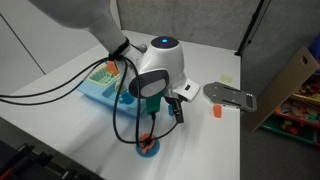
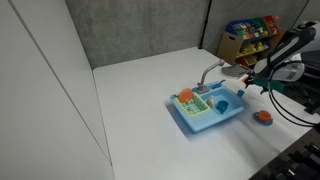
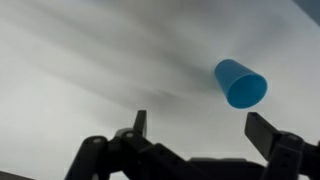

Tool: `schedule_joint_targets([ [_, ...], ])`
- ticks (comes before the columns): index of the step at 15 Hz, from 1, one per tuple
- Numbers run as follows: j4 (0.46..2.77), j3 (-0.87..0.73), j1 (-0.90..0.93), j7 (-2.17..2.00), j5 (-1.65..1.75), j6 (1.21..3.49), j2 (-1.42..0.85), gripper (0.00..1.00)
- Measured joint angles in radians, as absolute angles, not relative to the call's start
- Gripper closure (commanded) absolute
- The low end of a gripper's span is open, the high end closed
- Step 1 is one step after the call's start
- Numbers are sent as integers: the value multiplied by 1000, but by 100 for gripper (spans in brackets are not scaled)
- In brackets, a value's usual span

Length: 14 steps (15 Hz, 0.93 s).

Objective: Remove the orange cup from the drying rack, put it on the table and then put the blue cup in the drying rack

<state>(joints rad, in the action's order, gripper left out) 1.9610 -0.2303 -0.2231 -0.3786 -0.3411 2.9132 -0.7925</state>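
Gripper (image 1: pixel 176 108), in an exterior view: hangs above white table (image 1: pixel 60 120), near blue toy sink (image 1: pixel 98 88); small orange object (image 1: pixel 215 111) on the table, apart from the sink. In an exterior view: drying rack (image 2: pixel 205 118) holds orange and green pieces (image 2: pixel 188 99), too small to name. Wrist view: blue cup (image 3: pixel 240 83) stands upright on the table, clear of the fingers (image 3: pixel 270 135); claw spread wide, empty.

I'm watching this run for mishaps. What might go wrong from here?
The blue cup sits off to the side of the open end effector, so closing now would likely miss or knock it. The slack cable hangs near the orange cup and may tip it.
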Motion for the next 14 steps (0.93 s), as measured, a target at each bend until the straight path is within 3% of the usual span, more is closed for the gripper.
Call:
schedule_joint_targets([
  [14, 1976, -261, -169, -379, -327, 2907, -810, 0],
])
